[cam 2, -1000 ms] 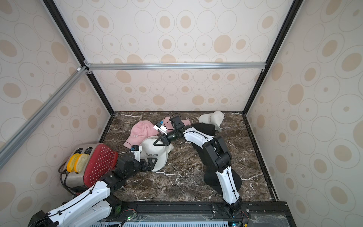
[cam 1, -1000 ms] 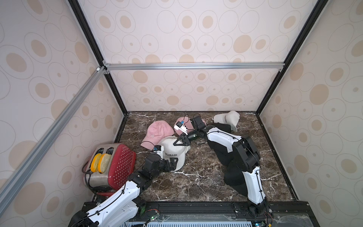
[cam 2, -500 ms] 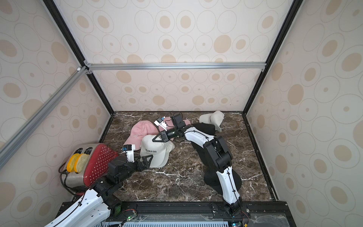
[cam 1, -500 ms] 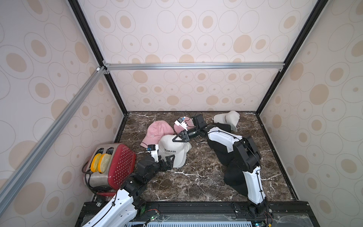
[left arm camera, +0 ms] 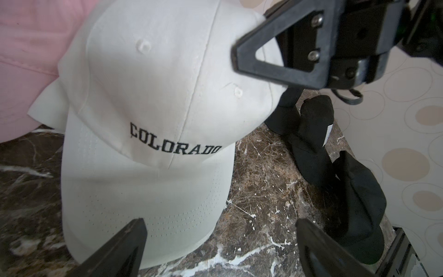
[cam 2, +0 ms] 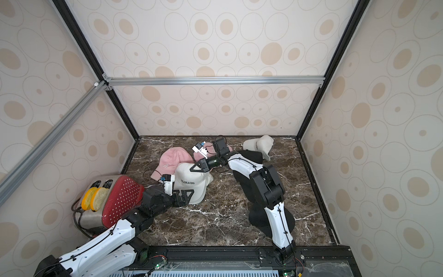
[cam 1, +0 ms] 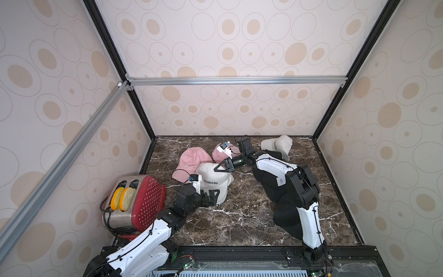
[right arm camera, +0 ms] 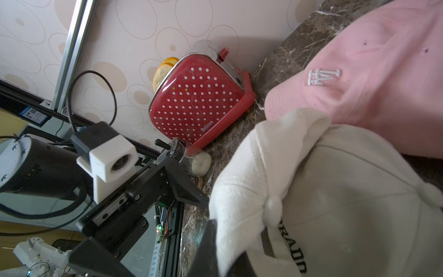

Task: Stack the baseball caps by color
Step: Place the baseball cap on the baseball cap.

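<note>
Right tool (cam 1: 221, 167) is pressed tight, pinching crown fabric of the white fabric cap lettered COLORADO (cam 1: 214, 178), mid-frame in both top views. Left tool (cam 1: 211, 195) is spread wide right at that cap's brim, gripping nothing. Touching the white cap behind it is a pink fabric cap with a white logo (cam 1: 191, 158), and a second pink cap (cam 1: 217, 153) peeks out beside it. Another white cap (cam 1: 275, 145) sits upper right on the dark marble table (cam 1: 239, 220). Black caps (cam 1: 269, 184) lie under the right arm. A red polka-dot toaster (cam 1: 146, 199) stands lower left.
</note>
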Action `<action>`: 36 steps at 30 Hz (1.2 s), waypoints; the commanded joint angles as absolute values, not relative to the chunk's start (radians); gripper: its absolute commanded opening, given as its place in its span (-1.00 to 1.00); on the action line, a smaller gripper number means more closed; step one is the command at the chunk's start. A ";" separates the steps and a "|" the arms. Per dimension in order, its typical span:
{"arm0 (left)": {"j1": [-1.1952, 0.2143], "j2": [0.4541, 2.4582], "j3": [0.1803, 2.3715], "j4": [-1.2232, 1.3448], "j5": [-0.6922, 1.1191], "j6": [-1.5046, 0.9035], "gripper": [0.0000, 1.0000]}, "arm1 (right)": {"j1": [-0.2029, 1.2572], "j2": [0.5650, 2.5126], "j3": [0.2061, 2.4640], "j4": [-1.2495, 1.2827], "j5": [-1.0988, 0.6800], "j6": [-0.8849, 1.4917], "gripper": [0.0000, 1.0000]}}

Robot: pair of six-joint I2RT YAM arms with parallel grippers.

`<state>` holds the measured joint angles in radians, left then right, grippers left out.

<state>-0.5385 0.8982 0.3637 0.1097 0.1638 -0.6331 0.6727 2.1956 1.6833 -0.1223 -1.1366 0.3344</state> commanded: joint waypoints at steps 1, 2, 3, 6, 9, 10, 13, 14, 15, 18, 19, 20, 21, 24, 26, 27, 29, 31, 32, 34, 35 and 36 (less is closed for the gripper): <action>-0.537 0.961 0.333 0.212 0.188 -0.590 0.98 | 0.678 2.250 1.669 -0.167 -1.131 0.301 -0.81; -0.537 0.981 0.329 0.227 0.188 -0.589 0.98 | 0.678 2.256 1.666 -0.172 -1.131 0.298 -0.81; -0.537 0.997 0.325 0.239 0.189 -0.586 0.98 | 0.677 2.259 1.662 -0.172 -1.128 0.296 -0.81; -0.538 1.043 0.315 0.267 0.177 -0.587 0.98 | 0.678 2.264 1.658 -0.177 -1.123 0.296 -0.80; -0.537 1.094 0.300 0.281 0.141 -0.605 0.99 | 0.678 2.261 1.660 -0.178 -1.118 0.298 -0.79; -0.537 1.112 0.294 0.288 0.131 -0.614 0.98 | 0.678 2.261 1.663 -0.179 -1.114 0.298 -0.78; -0.537 1.173 0.289 0.314 0.121 -0.632 0.98 | 0.678 2.265 1.690 -0.188 -1.111 0.299 -0.77; -0.537 1.188 0.295 0.316 0.123 -0.632 0.98 | 0.678 2.269 1.702 -0.190 -1.108 0.299 -0.76; -0.537 1.200 0.299 0.318 0.126 -0.631 0.98 | 0.676 2.271 1.715 -0.194 -1.096 0.302 -0.73; -0.537 1.218 0.298 0.329 0.120 -0.638 0.98 | 0.674 2.290 1.749 -0.227 -1.028 0.304 -0.62; -0.537 1.221 0.296 0.331 0.117 -0.641 0.98 | 0.672 2.296 1.759 -0.241 -1.000 0.305 -0.55; -0.537 1.227 0.296 0.333 0.117 -0.640 0.98 | 0.672 2.303 1.769 -0.257 -0.979 0.307 -0.46; -0.537 1.230 0.297 0.330 0.115 -0.641 0.98 | 0.669 2.306 1.772 -0.264 -0.964 0.313 -0.34; -0.537 1.230 0.301 0.322 0.115 -0.637 0.98 | 0.666 2.288 1.764 -0.273 -0.907 0.313 -0.07; -0.537 1.216 0.307 0.308 0.119 -0.633 0.98 | 0.666 2.261 1.761 -0.298 -0.838 0.290 0.03; -0.537 1.203 0.314 0.293 0.123 -0.631 0.98 | 0.666 2.244 1.756 -0.314 -0.804 0.278 0.05; -0.537 1.154 0.337 0.240 0.137 -0.627 0.98 | 0.666 2.194 1.734 -0.325 -0.740 0.253 0.13; -0.537 1.087 0.369 0.183 0.159 -0.626 0.98 | 0.665 2.133 1.695 -0.307 -0.684 0.239 0.22; -0.538 1.039 0.383 0.153 0.163 -0.628 0.98 | 0.666 2.100 1.666 -0.291 -0.652 0.234 0.30; -0.537 0.949 0.413 0.087 0.136 -0.634 0.98 | 0.664 2.035 1.608 -0.252 -0.581 0.240 0.57; -0.537 0.900 0.427 0.043 0.106 -0.637 0.98 | 0.663 2.003 1.570 -0.224 -0.543 0.249 0.72; -0.537 0.859 0.440 0.008 0.079 -0.636 0.98 | 0.663 1.972 1.535 -0.192 -0.516 0.257 0.77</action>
<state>-0.5385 0.9508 0.3676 0.1375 0.1276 -0.6250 0.6670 2.0750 1.5917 -0.2581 -0.6548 0.2676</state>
